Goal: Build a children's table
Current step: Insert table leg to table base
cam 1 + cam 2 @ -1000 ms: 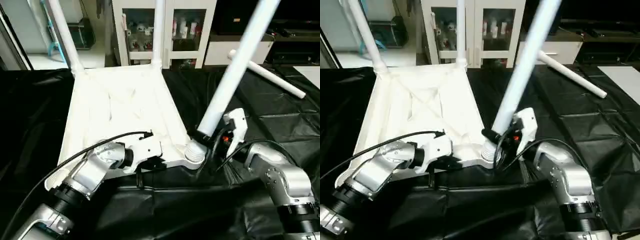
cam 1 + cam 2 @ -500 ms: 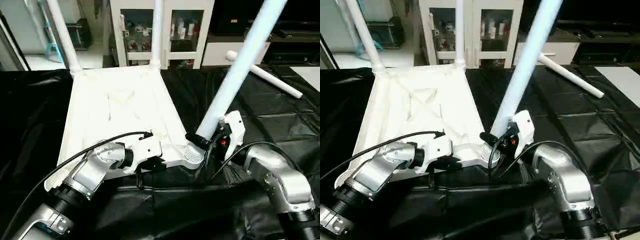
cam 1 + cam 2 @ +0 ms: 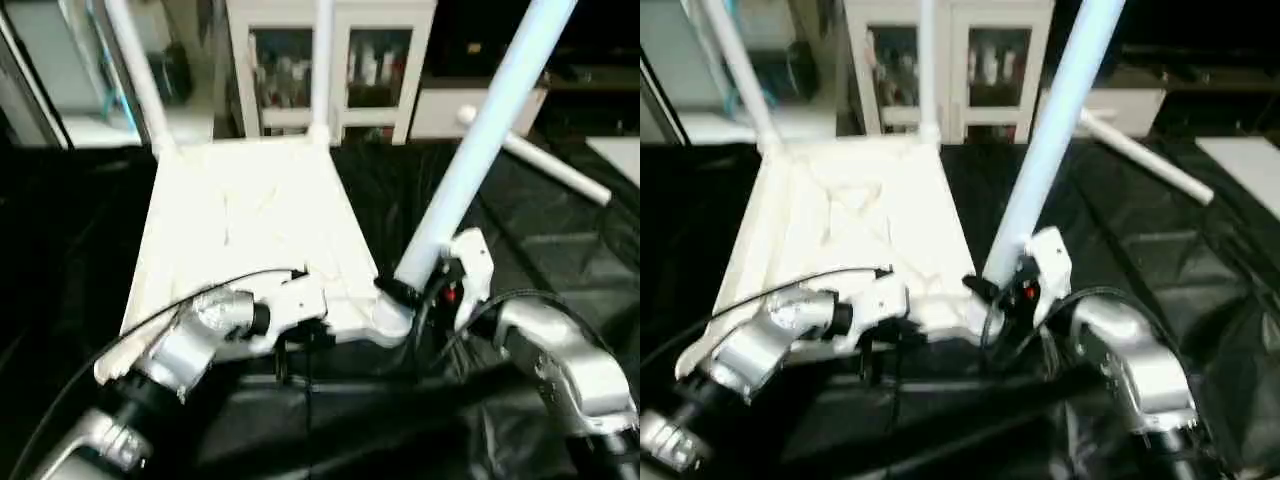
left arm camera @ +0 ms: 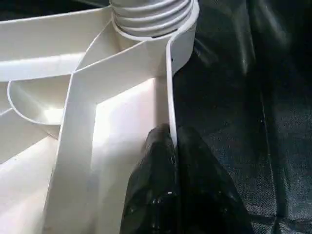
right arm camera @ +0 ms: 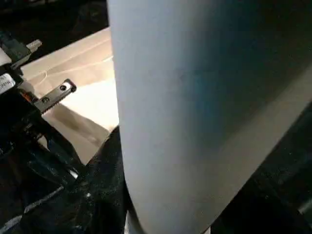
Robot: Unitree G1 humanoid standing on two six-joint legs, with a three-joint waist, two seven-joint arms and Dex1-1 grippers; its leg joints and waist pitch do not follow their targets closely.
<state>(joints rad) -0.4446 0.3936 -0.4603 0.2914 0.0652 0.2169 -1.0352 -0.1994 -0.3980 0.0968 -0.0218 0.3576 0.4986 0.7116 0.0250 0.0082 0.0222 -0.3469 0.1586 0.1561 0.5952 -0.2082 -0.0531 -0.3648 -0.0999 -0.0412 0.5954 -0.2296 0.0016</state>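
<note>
The children's table's white tabletop (image 3: pixel 250 220) lies upside down on the black-covered table. Two white legs (image 3: pixel 135 70) (image 3: pixel 322 60) stand in its far corners. My left gripper (image 3: pixel 300 335) is shut on the tabletop's thin near rim (image 4: pixel 170 87), just short of the ribbed near right corner socket (image 4: pixel 151 14). A third leg (image 3: pixel 470 150) leans up and to the right from that socket (image 3: pixel 390 318). My right gripper (image 3: pixel 415 290) is shut around this leg (image 5: pixel 195 122) close to its lower end.
Another white leg (image 3: pixel 545 165) lies loose on the black cover (image 3: pixel 560 250) at the back right. Behind the table stand a white glass-door cabinet (image 3: pixel 330 70) and a low white unit (image 3: pixel 450 105). A black cable (image 3: pixel 150 320) runs over my left forearm.
The head camera has shifted slightly. Both grips hold as before, and the leaning leg stays at the near right socket.
</note>
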